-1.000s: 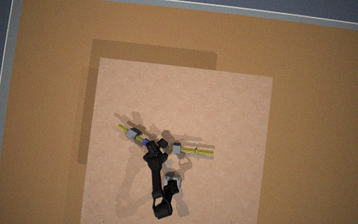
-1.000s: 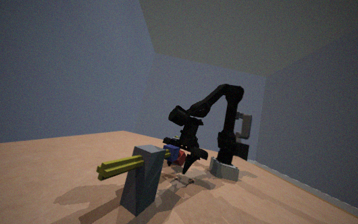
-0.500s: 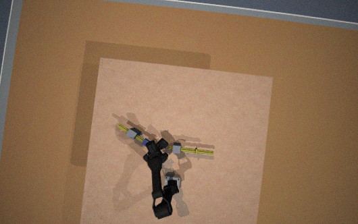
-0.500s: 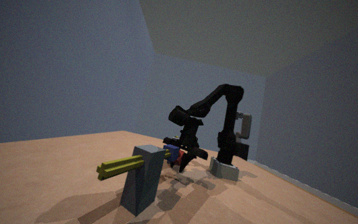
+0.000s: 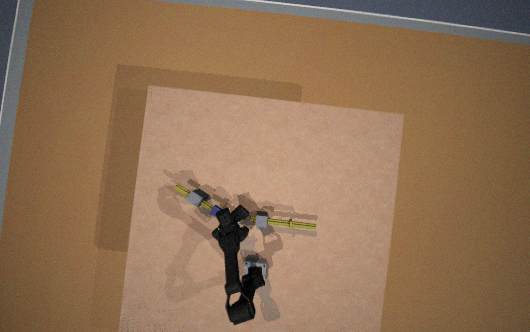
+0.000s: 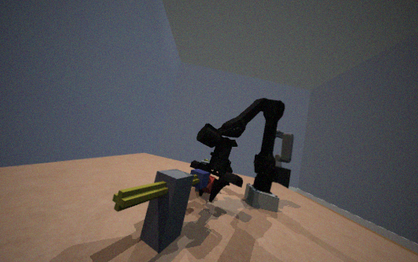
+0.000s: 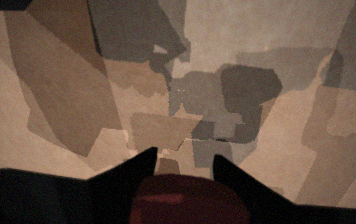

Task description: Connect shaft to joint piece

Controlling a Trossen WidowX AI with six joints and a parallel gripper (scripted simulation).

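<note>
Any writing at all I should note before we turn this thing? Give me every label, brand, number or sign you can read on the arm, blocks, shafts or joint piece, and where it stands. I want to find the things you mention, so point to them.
No readable text in any view.
Arm (image 5: 231,265) (image 6: 269,138): no legible marking; dark and grainy.
Blocks (image 5: 261,220) (image 6: 166,209): none seen on the visible faces.
Shafts (image 5: 305,225) (image 6: 143,193): none seen.
Red joint piece (image 6: 210,184) (image 7: 187,202): none seen; partly hidden.
</note>
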